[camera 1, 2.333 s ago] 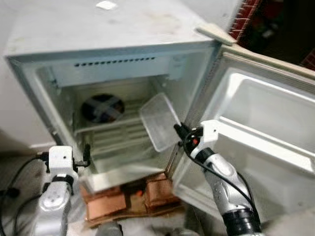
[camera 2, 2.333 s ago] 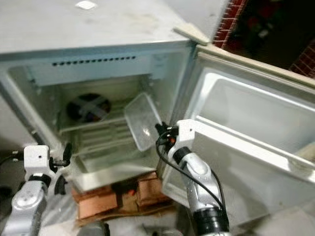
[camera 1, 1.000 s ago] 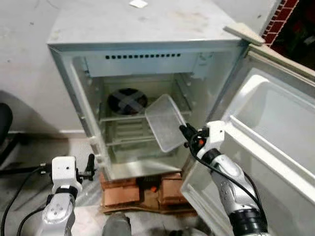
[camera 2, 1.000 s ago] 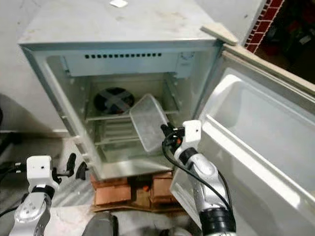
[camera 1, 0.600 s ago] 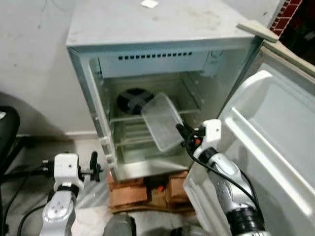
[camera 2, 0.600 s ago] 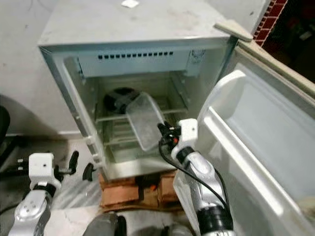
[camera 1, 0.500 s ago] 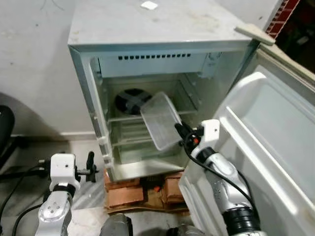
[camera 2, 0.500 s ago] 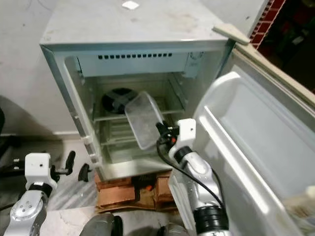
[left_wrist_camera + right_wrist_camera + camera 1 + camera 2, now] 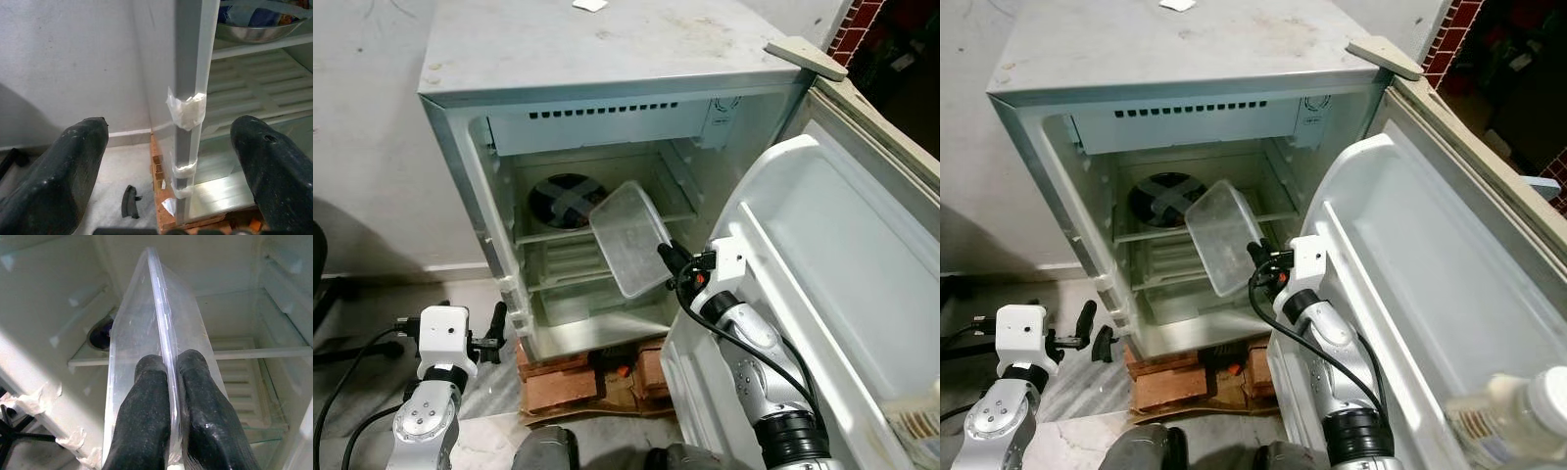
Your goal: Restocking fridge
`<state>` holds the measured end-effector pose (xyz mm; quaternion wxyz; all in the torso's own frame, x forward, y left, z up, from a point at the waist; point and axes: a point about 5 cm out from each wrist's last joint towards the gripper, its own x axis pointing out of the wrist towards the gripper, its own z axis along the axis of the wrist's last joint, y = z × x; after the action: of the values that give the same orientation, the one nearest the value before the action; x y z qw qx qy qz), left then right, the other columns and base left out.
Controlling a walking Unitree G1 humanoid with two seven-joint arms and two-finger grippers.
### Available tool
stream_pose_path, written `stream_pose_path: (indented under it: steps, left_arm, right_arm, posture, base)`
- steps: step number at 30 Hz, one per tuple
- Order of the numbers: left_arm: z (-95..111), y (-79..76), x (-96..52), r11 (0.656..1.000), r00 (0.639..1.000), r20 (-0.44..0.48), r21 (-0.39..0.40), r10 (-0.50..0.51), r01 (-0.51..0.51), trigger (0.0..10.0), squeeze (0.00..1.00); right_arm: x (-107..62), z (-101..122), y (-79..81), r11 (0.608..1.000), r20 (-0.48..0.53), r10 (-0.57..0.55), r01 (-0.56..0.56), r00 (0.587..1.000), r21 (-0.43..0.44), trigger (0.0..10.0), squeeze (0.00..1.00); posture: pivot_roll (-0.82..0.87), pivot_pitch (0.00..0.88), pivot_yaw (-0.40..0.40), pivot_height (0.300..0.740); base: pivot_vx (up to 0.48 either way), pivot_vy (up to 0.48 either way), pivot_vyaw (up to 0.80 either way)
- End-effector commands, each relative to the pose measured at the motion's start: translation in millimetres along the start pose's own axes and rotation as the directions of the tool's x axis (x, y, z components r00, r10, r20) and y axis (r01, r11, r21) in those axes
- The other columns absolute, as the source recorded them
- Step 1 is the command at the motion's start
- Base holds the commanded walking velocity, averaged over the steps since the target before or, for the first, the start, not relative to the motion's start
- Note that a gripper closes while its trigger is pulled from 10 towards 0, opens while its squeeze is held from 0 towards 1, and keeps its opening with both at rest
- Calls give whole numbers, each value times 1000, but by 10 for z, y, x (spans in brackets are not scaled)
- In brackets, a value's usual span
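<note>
Edgewise, clear container [image 9: 628,238] in right gripper [image 9: 666,257]

Reddish-brown blocks [image 9: 578,377], perhaps bricks, are lying side by side on the floor [image 9: 372,304] in front of me, propping up the fridge [image 9: 607,59]. A small white scrap of paper [image 9: 590,5] is sitting near the back edge of its dusty top, and a pale flat slab [image 9: 806,57] is resting on the top's right corner, jutting past the edge. A plain white wall [image 9: 362,147] is running behind and to my left, while a red brick wall [image 9: 847,20] is showing at the far right. A black cable [image 9: 342,367] is hanging from my left gripper. A small curved black piece [image 9: 129,200] is lying on the floor just beside the blocks.
</note>
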<state>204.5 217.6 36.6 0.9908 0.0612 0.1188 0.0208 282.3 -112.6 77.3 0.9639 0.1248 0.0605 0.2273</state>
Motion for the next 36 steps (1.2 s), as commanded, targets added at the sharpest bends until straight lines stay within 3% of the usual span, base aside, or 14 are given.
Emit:
stream_pose_path:
  steps: [1,17,36]
  left_arm:
    - [23,-11,0,1000,1000,11,13,-13,13,10000,0]
    - [26,-17,28,1000,1000,11,16,-12,12,10000,0]
    - [-19,56,-14,998,998,-8,21,59,-59,10000,0]
  right_arm:
    - [-6,14,-39,1000,6,-17,17,1000,-4,10000,0]
    - [1,9,-32,1000,5,-12,12,1000,-1,10000,0]
    - [30,-13,20,1000,0,22,-22,1000,14,10000,0]
  posture:
    - [111,58,-42,740]
    - [111,59,-40,740]
    - [124,61,-40,740]
  base:
    - [277,0,0]
    - [299,-300,0]
    - [0,0,0]
